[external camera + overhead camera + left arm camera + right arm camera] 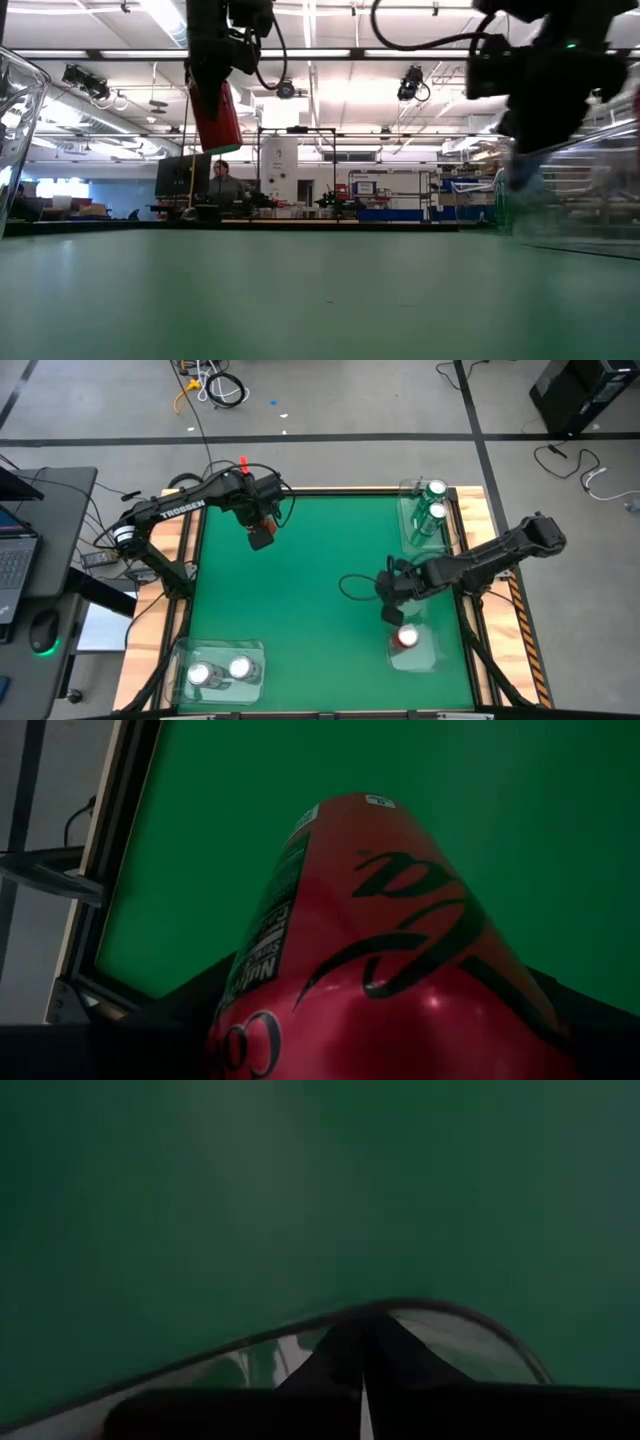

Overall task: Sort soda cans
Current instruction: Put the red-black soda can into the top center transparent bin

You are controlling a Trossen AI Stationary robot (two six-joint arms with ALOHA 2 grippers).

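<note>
A red soda can (pixel 216 116) hangs high above the green table at its far left, with my left gripper (pixel 262 535) shut on it; the can (pixel 380 940) fills the left wrist view. My right gripper (pixel 392 612) is shut with nothing in it, just above the far rim of a clear bin (pixel 425 658) at the near right. A second red can (pixel 406 638) stands upright in that bin. Two green cans (pixel 435 500) stand in a clear bin at the far right. Two silver cans (pixel 220 672) stand in a clear bin at the near left. My left gripper pinches the red can's upper end (pixel 208 82) between its two fingers, one on each side of the round wall. The fingers come from above, pointing steeply down. The can hangs below them a little tilted, well clear of the table.
The middle of the green table (pixel 300 600) is bare. Wooden rails (pixel 178 560) run along the left and right sides. The clear bin's curved rim (pixel 440 1312) lies right beyond my right gripper's fingertips. Cables and a desk with a laptop sit off the table's left.
</note>
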